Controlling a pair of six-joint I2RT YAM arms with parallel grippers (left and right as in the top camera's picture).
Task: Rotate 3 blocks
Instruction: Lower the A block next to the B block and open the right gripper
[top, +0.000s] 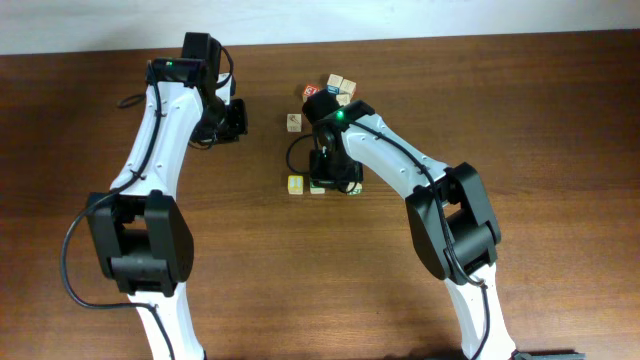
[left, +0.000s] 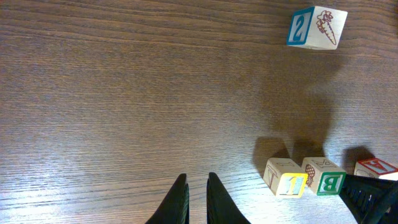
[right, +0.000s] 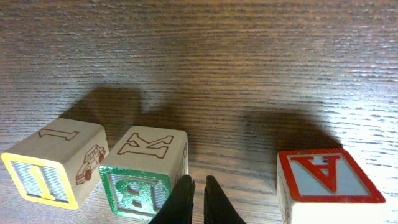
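Brown wood table (top: 560, 100) carries it all. At the bottom centre of the right wrist view the right gripper (right: 198, 182), jaws barely parted and empty, hangs just beside the green block (right: 140, 177). A careless descent could clip its corner and shove it into the yellow block (right: 53, 168) at lower left. The left gripper (left: 196, 183), likewise a narrow empty slit, sits well apart. Overhead, the right arm (top: 400, 160) covers part of the row, and which cube is third I cannot tell.
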